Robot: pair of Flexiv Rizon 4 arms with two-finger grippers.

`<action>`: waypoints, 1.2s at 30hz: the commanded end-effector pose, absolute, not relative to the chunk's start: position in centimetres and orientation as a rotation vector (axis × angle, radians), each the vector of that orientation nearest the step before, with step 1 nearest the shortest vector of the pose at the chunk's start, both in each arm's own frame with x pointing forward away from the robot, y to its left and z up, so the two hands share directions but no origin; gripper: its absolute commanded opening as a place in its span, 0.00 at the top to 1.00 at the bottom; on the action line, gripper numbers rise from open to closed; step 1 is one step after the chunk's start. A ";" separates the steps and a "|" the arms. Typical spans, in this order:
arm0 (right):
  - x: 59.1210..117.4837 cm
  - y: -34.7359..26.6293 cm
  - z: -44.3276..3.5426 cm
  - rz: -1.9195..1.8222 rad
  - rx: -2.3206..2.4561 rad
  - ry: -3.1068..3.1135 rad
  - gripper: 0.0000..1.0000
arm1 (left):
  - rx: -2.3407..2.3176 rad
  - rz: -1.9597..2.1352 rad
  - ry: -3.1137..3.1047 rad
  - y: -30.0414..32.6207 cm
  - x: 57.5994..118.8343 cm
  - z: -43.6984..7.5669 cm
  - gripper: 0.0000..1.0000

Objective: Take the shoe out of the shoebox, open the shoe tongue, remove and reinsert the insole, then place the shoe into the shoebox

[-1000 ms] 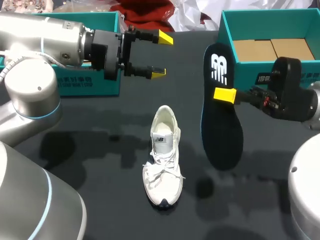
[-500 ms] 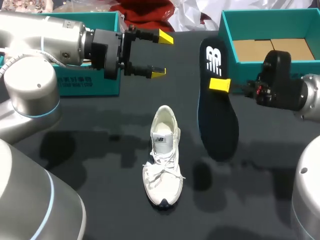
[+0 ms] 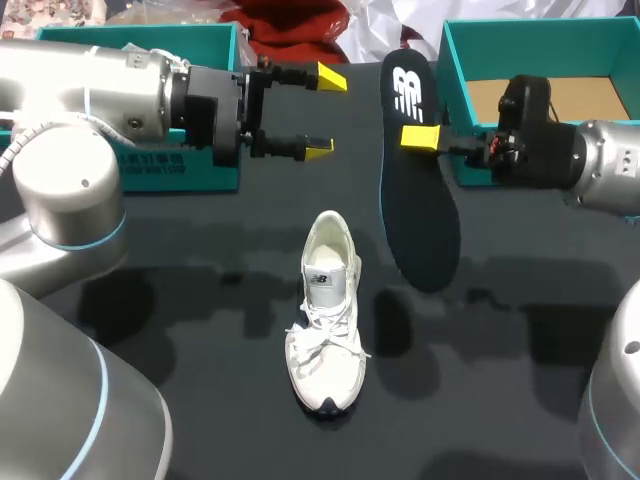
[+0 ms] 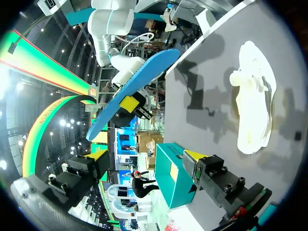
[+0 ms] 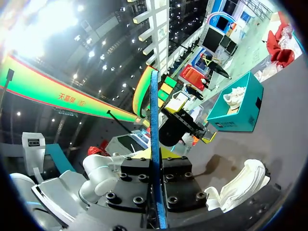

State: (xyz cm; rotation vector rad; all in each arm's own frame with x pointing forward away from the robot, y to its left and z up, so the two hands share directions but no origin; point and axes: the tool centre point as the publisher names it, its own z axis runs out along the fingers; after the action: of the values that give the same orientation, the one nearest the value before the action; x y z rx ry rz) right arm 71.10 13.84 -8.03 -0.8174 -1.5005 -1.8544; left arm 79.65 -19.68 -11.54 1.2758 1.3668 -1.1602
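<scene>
Right gripper (image 3: 420,138) clamps insole (image 3: 415,215) upper-middle, left gripper (image 3: 325,113) open; I'd steady center shoe (image 3: 327,310), feed toe-first.

The dark tabletop (image 3: 200,300) carries a white sneaker (image 3: 325,310) near its middle, standing on its sole with the toe toward the near edge, the heel toward the far edge and the laces loose. At the far right corner stands an open teal shoebox (image 3: 455,60) with brown cardboard inside. A second teal box (image 3: 180,165) stands at the far left corner, well apart from the sneaker.
</scene>
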 end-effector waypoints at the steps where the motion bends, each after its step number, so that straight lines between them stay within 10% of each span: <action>1: 71.1 13.9 -8.2 -1.852 -0.817 -1.500 1.00 | 1.255 -1.168 1.343 -18.6 78.9 -11.8 0.00; 36: 80.8 14.8 -11.8 -1.417 -1.221 -1.245 1.00 | 1.269 -1.157 1.343 -20.6 77.9 -11.5 0.00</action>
State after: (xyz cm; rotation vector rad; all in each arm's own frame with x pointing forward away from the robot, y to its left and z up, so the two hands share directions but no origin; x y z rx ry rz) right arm 80.48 14.63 -11.52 -1.2294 -1.2395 -1.4267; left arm 77.62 -20.20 -11.41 1.2674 1.3434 -1.1580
